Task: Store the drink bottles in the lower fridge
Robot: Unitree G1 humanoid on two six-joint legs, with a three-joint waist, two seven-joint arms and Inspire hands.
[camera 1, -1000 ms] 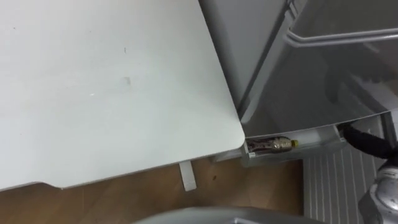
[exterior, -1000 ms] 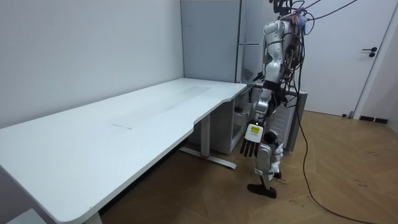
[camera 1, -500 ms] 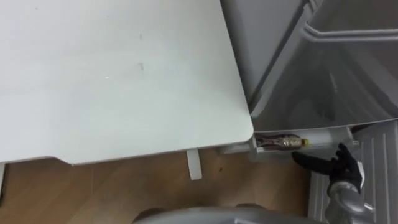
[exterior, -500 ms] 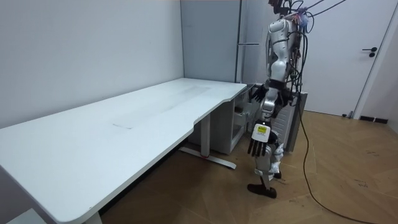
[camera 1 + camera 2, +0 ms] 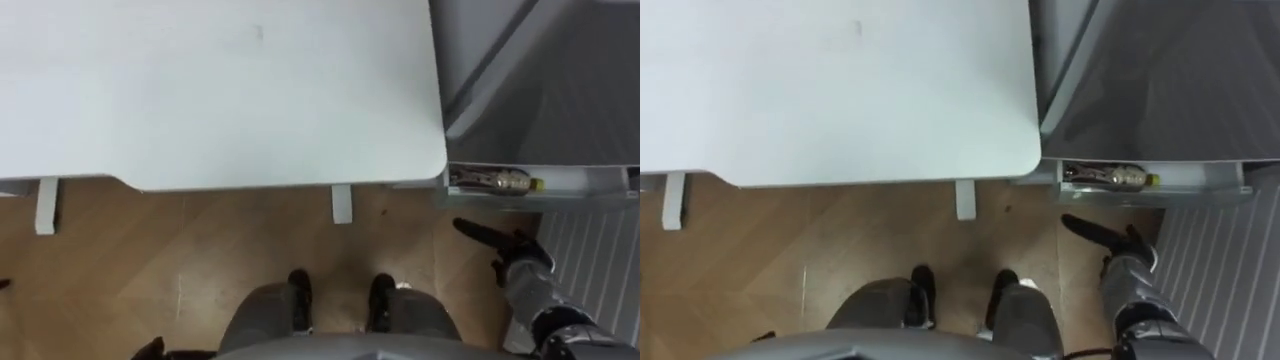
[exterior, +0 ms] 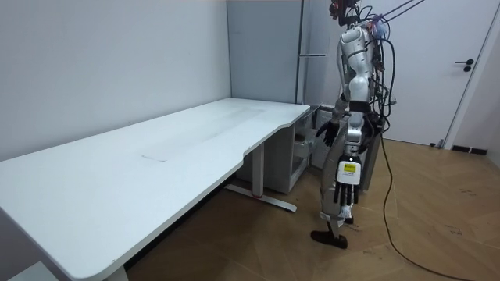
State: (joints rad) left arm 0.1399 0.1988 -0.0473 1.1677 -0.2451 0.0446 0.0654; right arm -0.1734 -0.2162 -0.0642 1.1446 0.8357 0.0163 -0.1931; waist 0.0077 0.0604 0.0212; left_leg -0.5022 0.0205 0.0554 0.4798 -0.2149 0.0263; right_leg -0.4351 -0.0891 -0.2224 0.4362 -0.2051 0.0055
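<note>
Left eye view: bottle (image 5: 490, 181) apparently shelved.

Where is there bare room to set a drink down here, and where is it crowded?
The flat white desk top is bare to its rounded corner. Crowded: the narrow pale fridge door shelf beside that corner, where a clear yellow-capped bottle lies, with the open right robot hand close by.
</note>
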